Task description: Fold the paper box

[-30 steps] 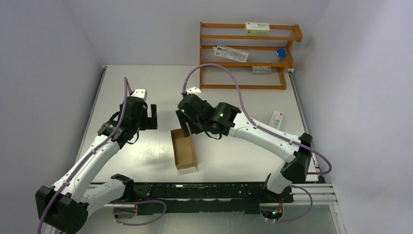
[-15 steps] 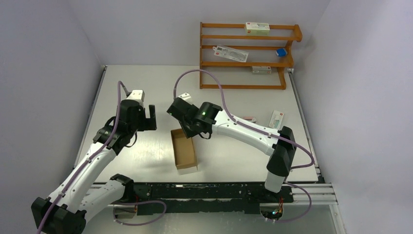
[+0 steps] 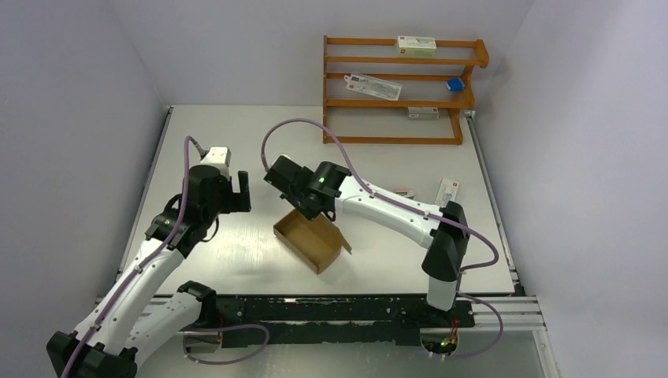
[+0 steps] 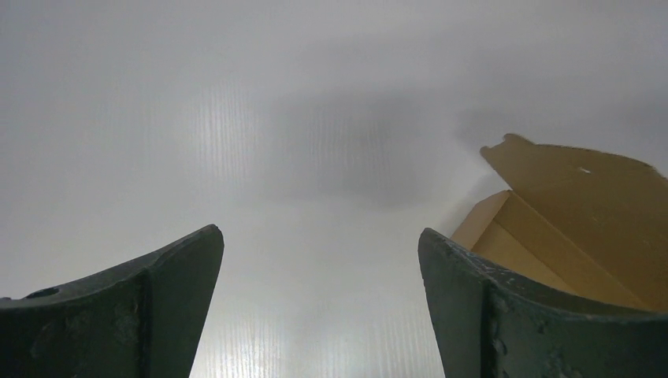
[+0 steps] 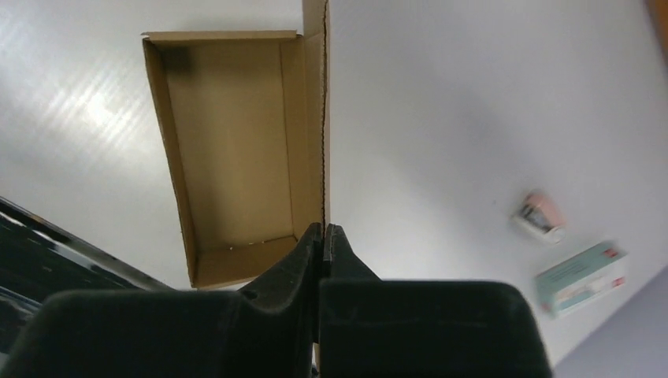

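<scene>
**Top view.** The box (image 3: 311, 240) is an open brown tray. It lies askew on the worktop (image 3: 236, 138), about midway between the two arms and nearer the front rail (image 3: 331, 309) than the back wall. The right fingers (image 3: 302, 209) reach down to its far edge. From here I cannot tell how they are set. The left fingers (image 3: 245, 186) hang to the left of the box, apart from it, with nothing between them. A wooden rack (image 3: 471, 94) stands at the back right with small white cartons on its shelves. Another carton (image 3: 447, 191) and a small pink thing (image 3: 403, 191) lie on the worktop to the right.

**Left wrist.** The left fingers (image 4: 157, 303) are spread wide over bare worktop (image 4: 236, 142) and hold nothing. The box (image 4: 575, 228) shows at the right edge, past the right-hand finger. Its brown inside and one raised flap face the camera.

**Right wrist.** The right fingers (image 5: 323, 236) are pressed together on the thin top edge of one long wall of the box (image 5: 236, 157), near its corner. That wall is seen edge-on, running away from the fingers. The open inside of the tray lies to the left of it. The carton (image 5: 583, 276) and the pink thing (image 5: 539, 214) lie well apart from the box at the right.
</scene>
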Controlling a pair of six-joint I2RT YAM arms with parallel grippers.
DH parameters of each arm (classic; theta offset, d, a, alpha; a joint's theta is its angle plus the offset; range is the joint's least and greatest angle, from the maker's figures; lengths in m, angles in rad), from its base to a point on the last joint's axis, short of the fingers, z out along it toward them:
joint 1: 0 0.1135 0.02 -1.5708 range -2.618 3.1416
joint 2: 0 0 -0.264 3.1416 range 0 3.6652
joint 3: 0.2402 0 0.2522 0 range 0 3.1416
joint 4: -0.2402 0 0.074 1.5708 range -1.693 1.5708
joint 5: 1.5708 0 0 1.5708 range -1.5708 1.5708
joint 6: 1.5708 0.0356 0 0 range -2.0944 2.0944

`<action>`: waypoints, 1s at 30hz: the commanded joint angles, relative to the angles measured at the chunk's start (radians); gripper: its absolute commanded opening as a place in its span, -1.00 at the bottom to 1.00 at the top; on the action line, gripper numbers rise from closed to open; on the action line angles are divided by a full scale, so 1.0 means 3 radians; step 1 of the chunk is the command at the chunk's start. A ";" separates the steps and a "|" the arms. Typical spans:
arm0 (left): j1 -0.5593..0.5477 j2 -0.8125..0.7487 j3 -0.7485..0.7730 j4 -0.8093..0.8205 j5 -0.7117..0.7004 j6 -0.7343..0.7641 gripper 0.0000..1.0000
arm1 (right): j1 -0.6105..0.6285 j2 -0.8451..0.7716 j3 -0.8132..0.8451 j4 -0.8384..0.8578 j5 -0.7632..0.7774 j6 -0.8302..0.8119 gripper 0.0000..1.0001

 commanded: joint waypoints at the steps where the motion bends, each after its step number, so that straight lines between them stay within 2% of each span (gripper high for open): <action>1: 0.0036 -0.0194 -0.0053 0.0145 -0.0019 0.0149 0.97 | -0.0031 0.0042 0.0136 0.0026 -0.0100 -0.1030 -1.00; 7: 0.0036 -0.0377 -0.0123 0.0255 0.0222 0.0284 0.97 | -0.0110 -0.0152 -0.0110 0.0439 -0.0459 -0.2238 -1.00; 11: 0.0036 -0.0384 -0.0127 0.0289 0.0359 0.0351 0.97 | -0.0228 -0.0269 -0.0182 0.0593 -0.0679 -0.2740 -1.00; 14: 0.0036 -0.0386 -0.0124 0.0311 0.0454 0.0393 0.97 | -0.0365 -0.0367 -0.0262 0.0650 -0.1026 -0.3074 -1.00; 20: 0.0036 -0.0379 -0.0170 0.0409 0.0766 0.0464 0.97 | -0.0614 -0.0458 -0.0514 0.0928 -0.1511 -0.3433 -1.00; 26: 0.0036 -0.0308 -0.0164 0.0448 0.1077 0.0501 0.97 | -0.0731 -0.0510 -0.0677 0.1141 -0.1857 -0.3503 -1.00; 30: 0.0036 -0.0298 -0.0167 0.0422 0.1147 0.0547 0.97 | -0.0732 -0.0505 -0.0737 0.1233 -0.1789 -0.3484 -0.75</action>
